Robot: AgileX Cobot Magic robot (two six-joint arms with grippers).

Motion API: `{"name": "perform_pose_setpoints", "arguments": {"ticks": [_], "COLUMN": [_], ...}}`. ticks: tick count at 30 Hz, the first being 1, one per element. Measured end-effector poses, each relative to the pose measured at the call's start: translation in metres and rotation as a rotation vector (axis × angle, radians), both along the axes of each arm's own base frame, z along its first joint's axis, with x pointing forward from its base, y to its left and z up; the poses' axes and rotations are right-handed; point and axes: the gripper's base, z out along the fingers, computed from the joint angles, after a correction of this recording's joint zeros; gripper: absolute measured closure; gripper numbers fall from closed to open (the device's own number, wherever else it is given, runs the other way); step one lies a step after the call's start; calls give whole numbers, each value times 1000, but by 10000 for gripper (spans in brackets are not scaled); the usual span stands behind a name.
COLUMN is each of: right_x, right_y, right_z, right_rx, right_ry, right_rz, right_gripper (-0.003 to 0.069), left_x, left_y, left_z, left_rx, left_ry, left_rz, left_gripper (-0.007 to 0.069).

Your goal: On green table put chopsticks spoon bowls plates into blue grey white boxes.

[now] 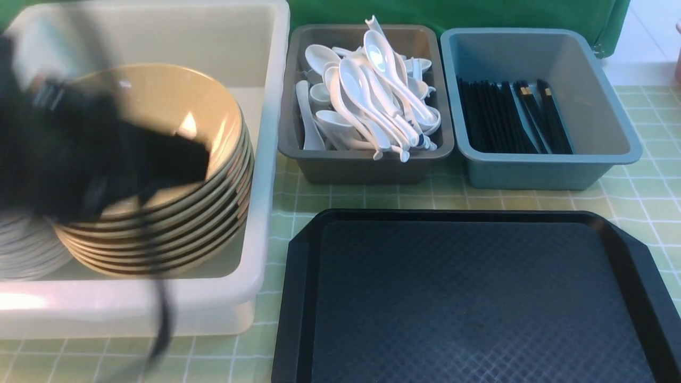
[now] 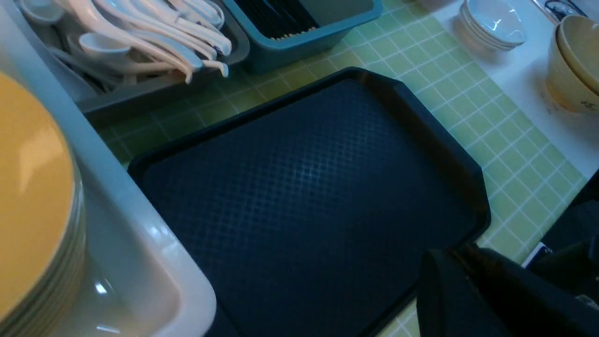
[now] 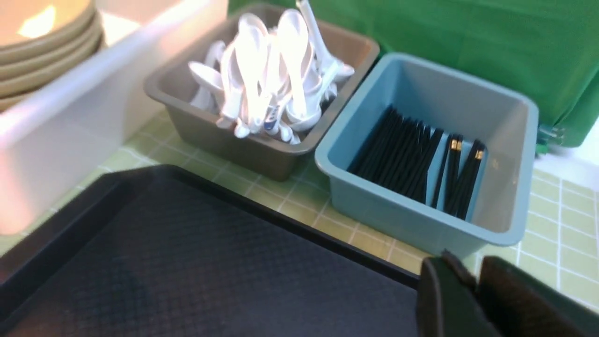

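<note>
Blurred left pincer (image 1: 175, 159) over bowls (image 1: 175, 175), white plates (image 1: 26, 250) seemingly half-hidden.

The table wears a pale green cloth (image 1: 638, 197) ruled in a white grid. On it, a black plastic tray (image 1: 468, 298) carries an embossed diamond texture. A glossy white plastic box (image 1: 255, 175) holds tan, dark-rimmed bowls (image 1: 175, 175) and white plates (image 1: 24, 250). A grey box (image 1: 362, 165) holds white ceramic spoons (image 1: 372, 90); a blue-grey box (image 1: 548, 170) holds black chopsticks (image 1: 511, 117), some gold-banded. Behind hangs plain green fabric (image 1: 479, 13).
</note>
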Motion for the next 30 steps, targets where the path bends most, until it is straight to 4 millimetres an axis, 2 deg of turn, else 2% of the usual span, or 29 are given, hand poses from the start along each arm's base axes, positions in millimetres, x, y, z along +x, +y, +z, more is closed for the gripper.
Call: {"name": "perform_pose_setpoints", "arguments": {"ticks": [1,3,5,6,10,12,13,16,30], "right_x": [-4,-21,-27,-30,-31,-31,-31,-31,-31], "right_y": [-1,-3,-4,-5,-6,-6,-6,-6,-6], "right_z": [-1,-22,-38,-49,-75,-82,-86,-88,-88], "right_rx": [6,37,38,45,50,46,41,39,39], "right_ry": [-14,-35,-48,-59,-91,-96,-98,-98,-99], "right_rz": [1,14,17,16,11,11,12,11,12], "right_gripper": [596,630,635,636,636,636,636,636,627], "left_x": [-3,-35,-51,-67,-96,-104,-108,-114,-113], "left_y": [1,18,28,36,51,56,59,64,64], "left_z": [-1,-19,-36,-50,-82,-92,-102,-114,-118], "left_rx": [-4,-11,-10,-22,-108,-164,-202,-254,-276], "left_ry": [1,-36,-56,-88,-162,-191,-204,-227,-204], "left_rz": [3,60,92,115,178,211,242,282,299], "left_gripper": [622,626,626,626,626,626,626,626,625]}}
